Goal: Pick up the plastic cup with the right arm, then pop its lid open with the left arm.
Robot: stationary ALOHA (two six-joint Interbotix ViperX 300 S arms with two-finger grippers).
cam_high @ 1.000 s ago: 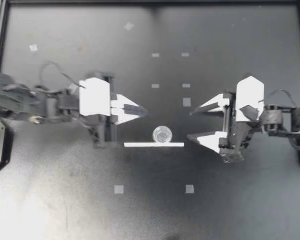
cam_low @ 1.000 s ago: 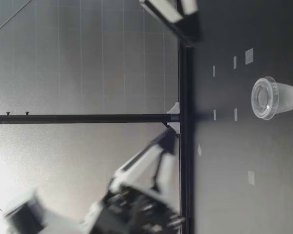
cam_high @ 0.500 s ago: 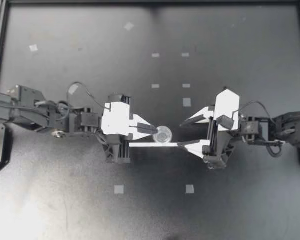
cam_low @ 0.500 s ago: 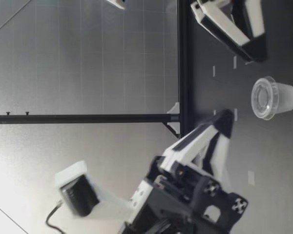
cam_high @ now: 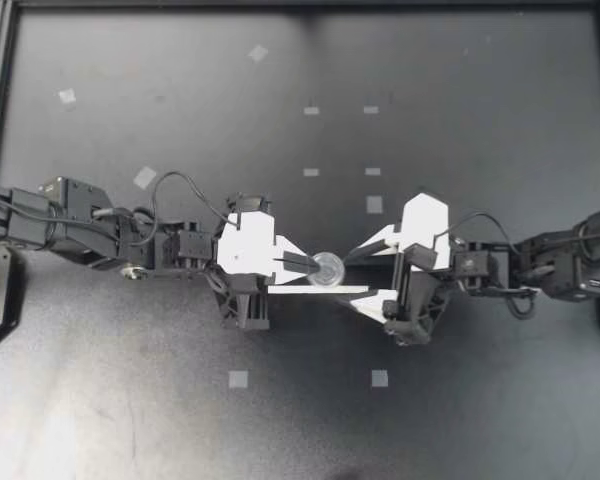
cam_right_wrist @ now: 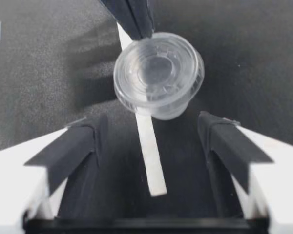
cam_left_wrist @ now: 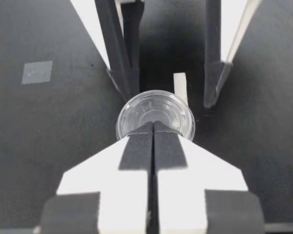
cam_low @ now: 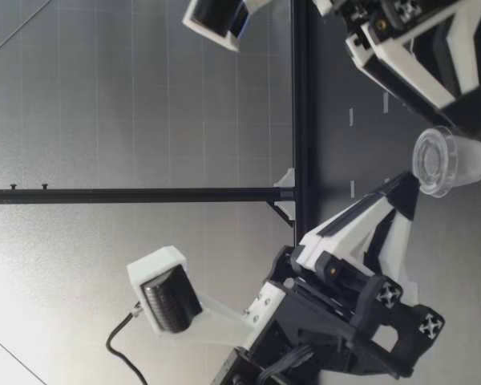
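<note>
Clear plastic cup [cam_high: 327, 270], upright, wide rim, beside white strip [cam_high: 320, 290], left hand [cam_high: 312, 265] pressed together, right hand [cam_high: 352, 279] spread

Left claw [cam_high: 313, 263] and right claw [cam_high: 350, 279] are white, black-padded.

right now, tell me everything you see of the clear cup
The clear cup is small, see-through plastic, with a wide lipped rim tapering to a narrower base. It stands upright, mouth up, empty, on the dark table beside a white strip. My left gripper, shut, meets its rim; my right gripper, open, faces it opposite.
</note>
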